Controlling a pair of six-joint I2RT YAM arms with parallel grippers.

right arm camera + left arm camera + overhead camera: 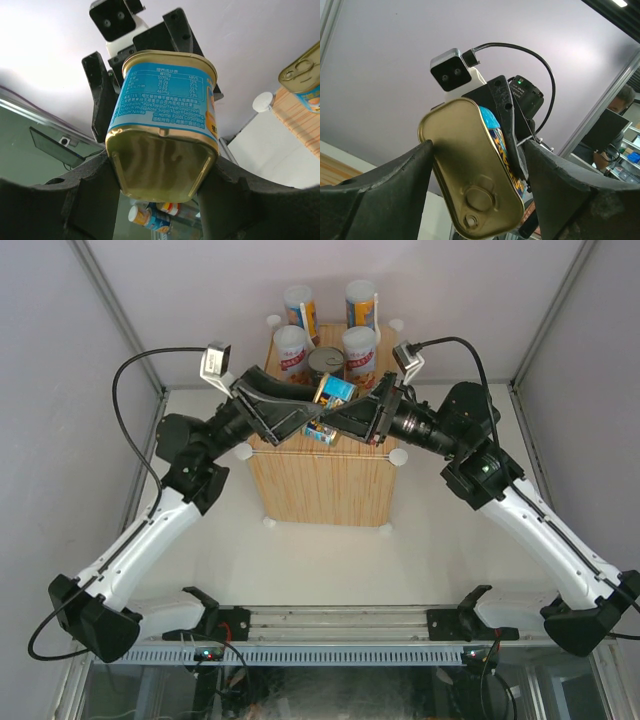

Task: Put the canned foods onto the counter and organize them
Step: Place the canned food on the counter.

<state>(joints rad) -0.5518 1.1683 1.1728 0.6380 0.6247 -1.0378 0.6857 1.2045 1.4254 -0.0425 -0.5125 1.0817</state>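
On the wood-grain counter [320, 490], two tall blue-orange cylinders [300, 308], two short white-red cans [292, 350] and a dark can [326, 362] stand at the back. My right gripper [338, 420] [160, 165] is shut on a flat gold-blue tin [335, 390] [165, 100] [470, 170] and holds it above the counter. My left gripper [322, 412] [477, 150] is open with its jaws around the same tin. Its left finger touches the tin's edge, and its right finger is apart from it. The second flat tin [320, 433] [300, 80] lies on the counter.
White knobs [398, 455] mark the counter's corners. The white table [450, 540] surrounds the counter, with enclosure walls on both sides. A rail [330, 620] runs along the near edge between the arm bases.
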